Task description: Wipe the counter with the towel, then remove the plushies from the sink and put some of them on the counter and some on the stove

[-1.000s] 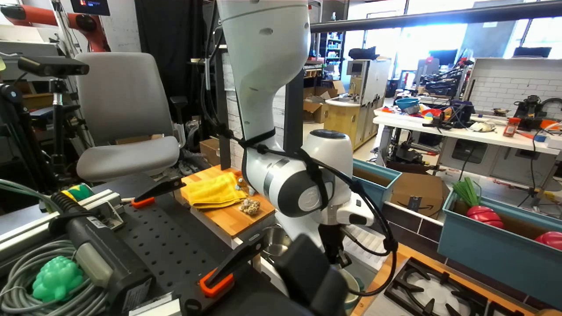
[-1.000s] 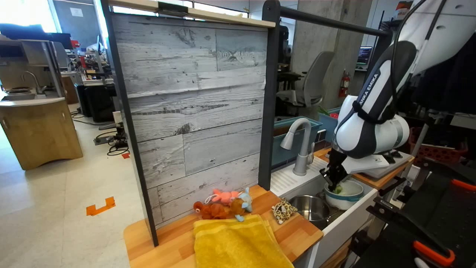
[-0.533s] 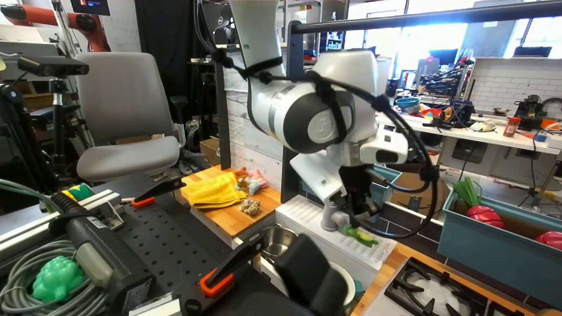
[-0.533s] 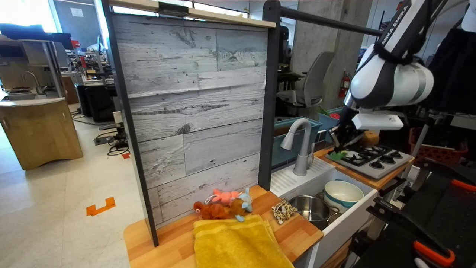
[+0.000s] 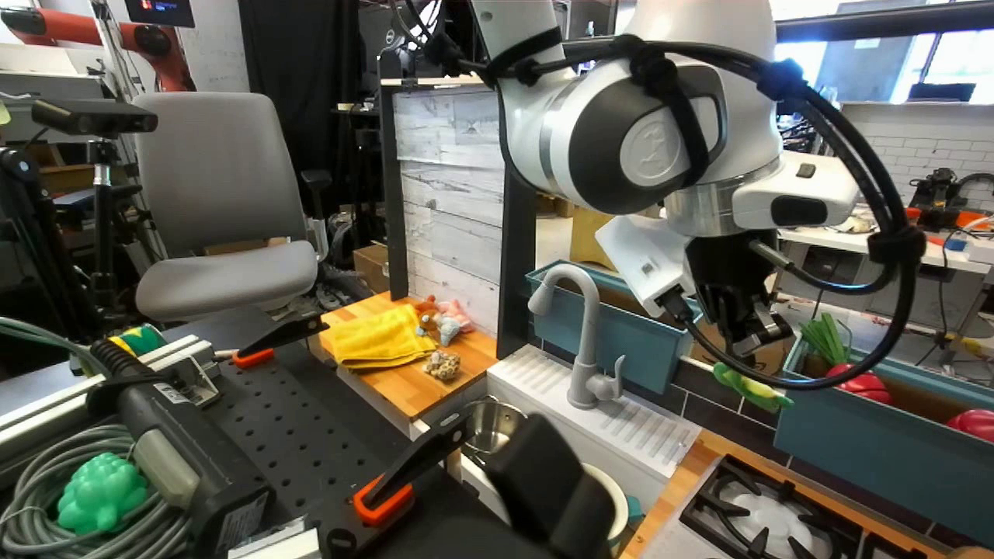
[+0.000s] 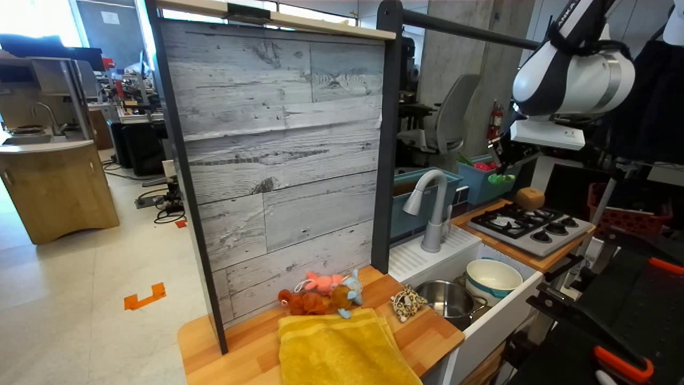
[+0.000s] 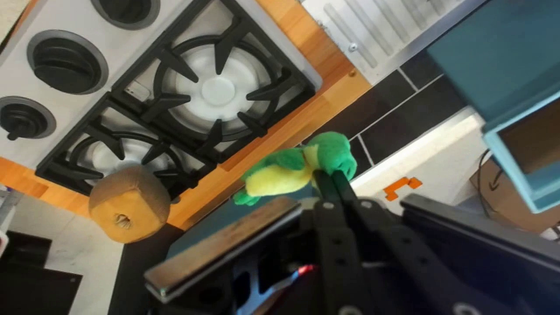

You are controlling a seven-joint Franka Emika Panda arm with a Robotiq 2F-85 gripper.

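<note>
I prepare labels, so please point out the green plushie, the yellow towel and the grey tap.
Green plushie point(image 7: 278, 178): wrist view, yellow belly.
Yellow towel point(image 5: 379, 340): an exterior view, cloth's middle.
Grey tap point(image 6: 438, 214): an exterior view, upright neck.

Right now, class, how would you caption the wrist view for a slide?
The closed gripper holds a green-and-yellow plushie aloft, with the stove in the background.

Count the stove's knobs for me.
3, in one row on the stove; in the wrist view: the top knob, cut by the edge; the middle knob; the lowest knob, leftmost. None seems hidden.
</note>
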